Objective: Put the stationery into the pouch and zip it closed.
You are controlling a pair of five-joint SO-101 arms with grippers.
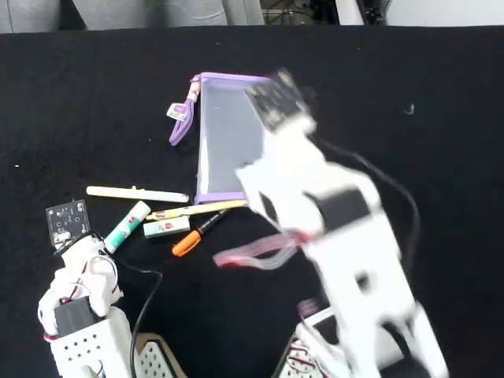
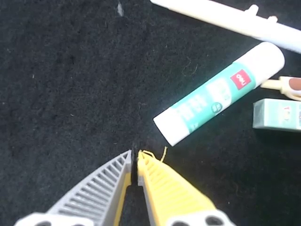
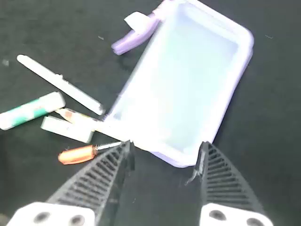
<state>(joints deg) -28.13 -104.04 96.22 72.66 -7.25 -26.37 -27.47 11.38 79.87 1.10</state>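
Toward 12 o'clock on the table [image 1: 441, 157] lies the pouch [image 1: 228, 142]. The stationery is at about 8 o'clock from it: glue stick [image 1: 126, 226], eraser [image 1: 167, 228], orange pen [image 1: 189, 240]. The right gripper [image 3: 165, 145] hangs over the pouch's near edge, jaws spread. The left gripper [image 2: 135, 157] is pressed together and empty, near the glue stick. I think a shallow bite could push the thin pouch away instead of holding it.
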